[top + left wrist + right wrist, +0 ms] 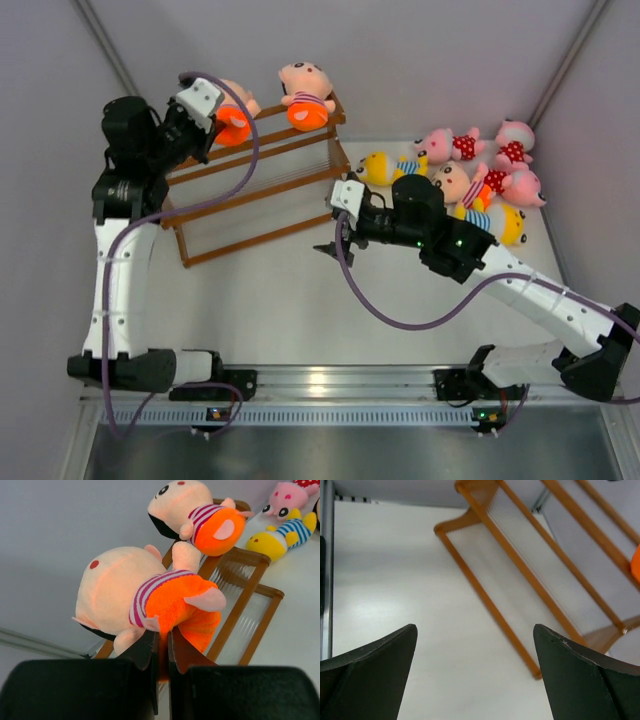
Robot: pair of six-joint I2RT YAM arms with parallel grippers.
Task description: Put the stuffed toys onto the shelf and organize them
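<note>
L tool (162, 647) clamped on orange shorts of peach doll (135, 595). Doll is at shelf (260, 196) top tier, left end; can't tell if it rests on the slats. 2nd peach doll (305, 95) sits on same tier, right end. R tool (475, 635) has jaws wide apart, over surface (280, 310) just off shelf's near right corner. Pink & yellow pile (480, 175) lies on surface right of shelf, w/ one yellow doll (380, 167) just beside shelf's right end.

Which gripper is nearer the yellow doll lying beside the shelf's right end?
Right. The right gripper hangs open just near-side of the yellow doll; the left gripper is at the shelf's far-left end, shut on an orange-shorts doll.
</note>
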